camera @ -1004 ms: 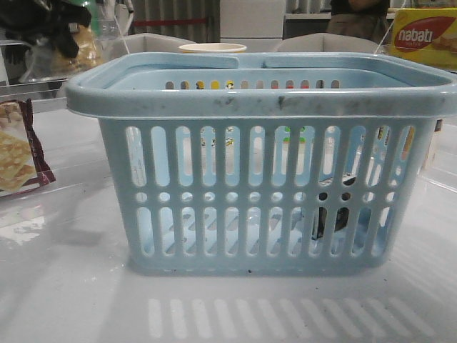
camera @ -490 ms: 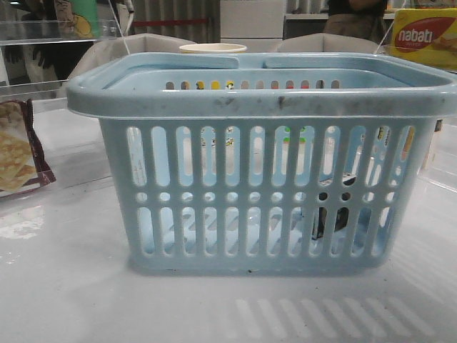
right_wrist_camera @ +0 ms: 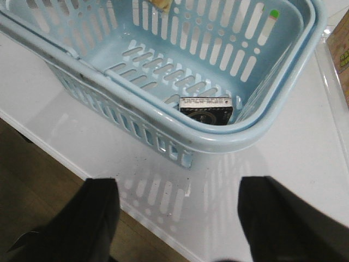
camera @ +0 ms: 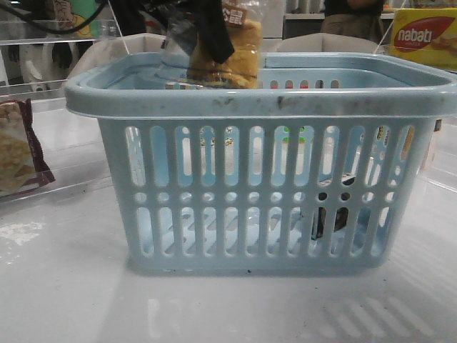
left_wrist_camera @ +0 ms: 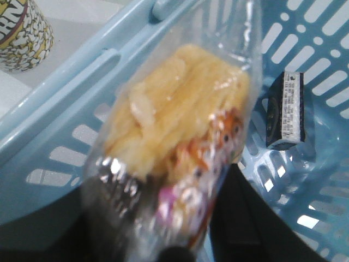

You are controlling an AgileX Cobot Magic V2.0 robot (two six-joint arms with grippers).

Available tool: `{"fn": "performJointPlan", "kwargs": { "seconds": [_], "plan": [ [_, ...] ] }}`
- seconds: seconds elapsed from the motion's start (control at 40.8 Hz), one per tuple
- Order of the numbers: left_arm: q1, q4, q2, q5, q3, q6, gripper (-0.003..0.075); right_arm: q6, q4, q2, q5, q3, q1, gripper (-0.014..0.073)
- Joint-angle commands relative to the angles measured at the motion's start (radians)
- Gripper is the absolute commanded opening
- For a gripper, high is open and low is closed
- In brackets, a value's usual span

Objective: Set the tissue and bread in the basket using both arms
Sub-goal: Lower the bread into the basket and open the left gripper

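At rear right, yellow box [camera: 425,36] w/ "nabati" logo, behind basket [camera: 264,100]

Clear bread [camera: 227,53] packet above blue basket [camera: 257,107] rim, black tissue [right_wrist_camera: 206,109] in basket corner

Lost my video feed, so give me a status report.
Left end effector letting go of bread, hanging over basket. Right end effector open, empty, outside the basket. Tissue already inside. Nothing in the way.
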Motion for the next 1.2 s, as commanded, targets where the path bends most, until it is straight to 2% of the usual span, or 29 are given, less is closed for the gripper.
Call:
{"fn": "performJointPlan", "kwargs": {
  "seconds": [0.0,0.269,0.882,1.004,1.176],
  "plan": [
    [-0.007,-0.033,-0.071,-0.055,-0.032,0.001,0.0492,-0.006,-0.008,-0.004,-0.068,-0.025,0.003,0.0556],
    [-0.007,-0.066,-0.229,-0.069,0.044,-0.001,0.0488,-0.006,-0.008,-0.004,-0.068,-0.025,0.003,0.0556],
    [-0.007,-0.059,-0.879,-0.110,0.656,-0.003,0.0488,-0.006,-0.008,-0.004,-0.068,-0.025,0.003,0.0556],
    [-0.007,-0.001,-1.000,-0.110,0.750,-0.087,0.0488,-0.006,-0.008,-0.004,-0.069,-0.025,0.003,0.0556],
    [-0.007,0.186,-1.125,-0.108,0.847,-0.281,0.0488,-0.006,-0.008,-0.004,-0.063,-0.025,0.003,0.0556]
  ]
}}
